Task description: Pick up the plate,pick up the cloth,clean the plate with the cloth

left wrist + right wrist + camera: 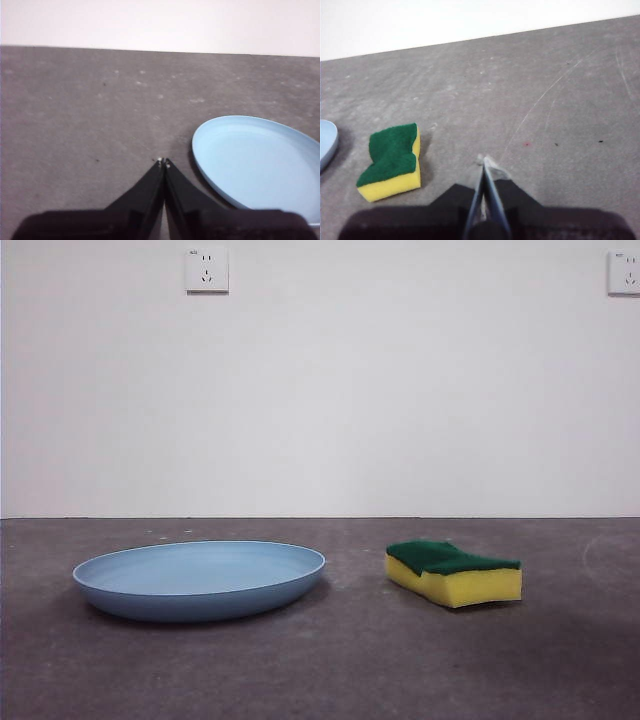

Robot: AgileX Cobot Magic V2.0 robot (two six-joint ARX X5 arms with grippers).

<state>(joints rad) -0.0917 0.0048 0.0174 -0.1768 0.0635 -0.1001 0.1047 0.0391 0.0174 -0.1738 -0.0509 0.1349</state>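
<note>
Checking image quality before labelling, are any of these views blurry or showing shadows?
Front view: sharp, soft shadow under the plate and the sponge. Left wrist view: left hand blurred up close, plate slightly soft. Right wrist view: right hand blurred, sponge fairly clear.

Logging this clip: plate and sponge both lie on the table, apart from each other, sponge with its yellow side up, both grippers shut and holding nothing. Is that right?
Not quite. The sponge lies green side up, with the yellow underneath, as the front view and the right wrist view show. The rest holds: the plate and sponge lie apart on the table, and the left gripper and right gripper are shut and hold nothing.
</note>
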